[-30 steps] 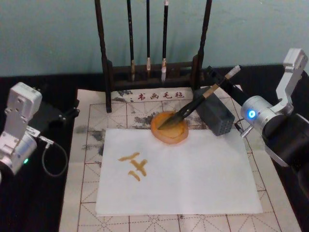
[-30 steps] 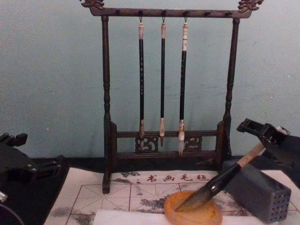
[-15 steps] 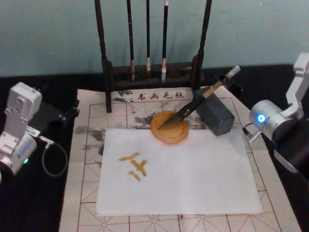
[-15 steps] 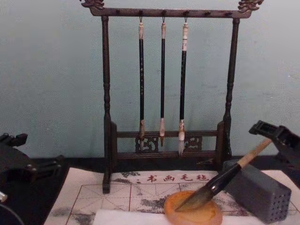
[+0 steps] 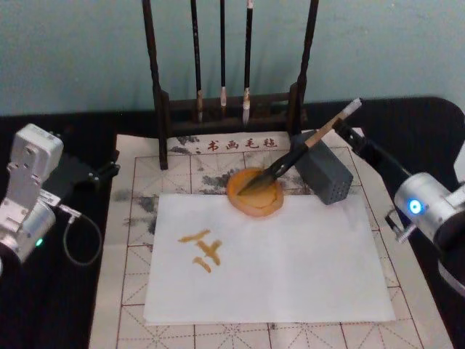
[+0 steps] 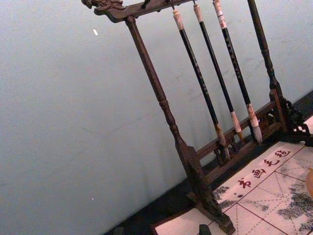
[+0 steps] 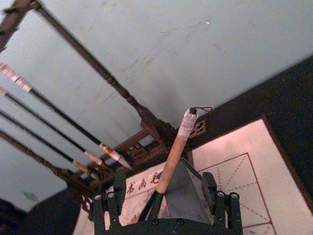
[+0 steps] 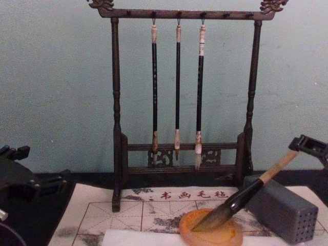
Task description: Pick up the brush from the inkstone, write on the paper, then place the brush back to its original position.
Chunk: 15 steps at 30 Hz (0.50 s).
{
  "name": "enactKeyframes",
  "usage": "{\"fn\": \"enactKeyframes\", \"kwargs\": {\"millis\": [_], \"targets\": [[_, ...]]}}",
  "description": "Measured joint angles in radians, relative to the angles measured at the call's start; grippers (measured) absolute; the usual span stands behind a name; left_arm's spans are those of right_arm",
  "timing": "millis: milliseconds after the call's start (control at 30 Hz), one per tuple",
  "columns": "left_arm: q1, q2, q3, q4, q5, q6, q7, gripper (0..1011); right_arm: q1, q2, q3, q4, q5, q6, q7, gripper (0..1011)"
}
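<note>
The glossy amber inkstone (image 5: pixel 254 193) holds the brush (image 5: pixel 301 152) with its tan wooden handle and dark bristles, above matt white paper (image 5: pixel 290 262) on a beige mat (image 5: pixel 138 182) and dark wooden rack (image 8: pixel 117 113).

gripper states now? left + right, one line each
Left gripper: parked at the table's left edge, holding nothing; fully open.
Right gripper: open, fingers either side of the brush handle, not clamped.

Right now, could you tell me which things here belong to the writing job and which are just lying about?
Job:
brush, tip resting in the inkstone
paper, already bearing strokes
right end effector, open behind the brush's end

Lying about:
grey block
rack of thin brushes
grid mat
left end effector, parked
</note>
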Motion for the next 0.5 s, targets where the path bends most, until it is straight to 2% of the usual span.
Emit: {"fn": "enactKeyframes", "kwargs": {"millis": [200, 233, 333, 367, 467, 500], "targets": [[0.0, 0.0, 0.0, 0.0, 0.0, 0.0, 0.0, 1001, -0.054, 0.035, -0.02, -0.055, -0.108, -0.056, 0.011, 1003], [0.0, 0.0, 0.0, 0.0, 0.0, 0.0, 0.0, 1001, -0.062, 0.04, -0.026, -0.061, -0.143, -0.071, 0.01, 1003], [0.0, 0.0, 0.0, 0.0, 0.0, 0.0, 0.0, 1001, -0.071, 0.047, -0.037, -0.067, -0.196, -0.093, 0.005, 1003], [0.0, 0.0, 0.0, 0.0, 0.0, 0.0, 0.0, 1001, -0.075, 0.05, -0.046, -0.069, -0.234, -0.107, -0.002, 1003], [0.0, 0.0, 0.0, 0.0, 0.0, 0.0, 0.0, 1001, -0.08, 0.056, -0.059, -0.07, -0.284, -0.122, -0.011, 1003], [0.0, 0.0, 0.0, 0.0, 0.0, 0.0, 0.0, 1001, -0.084, 0.062, -0.069, -0.071, -0.327, -0.133, -0.017, 1002]]}}
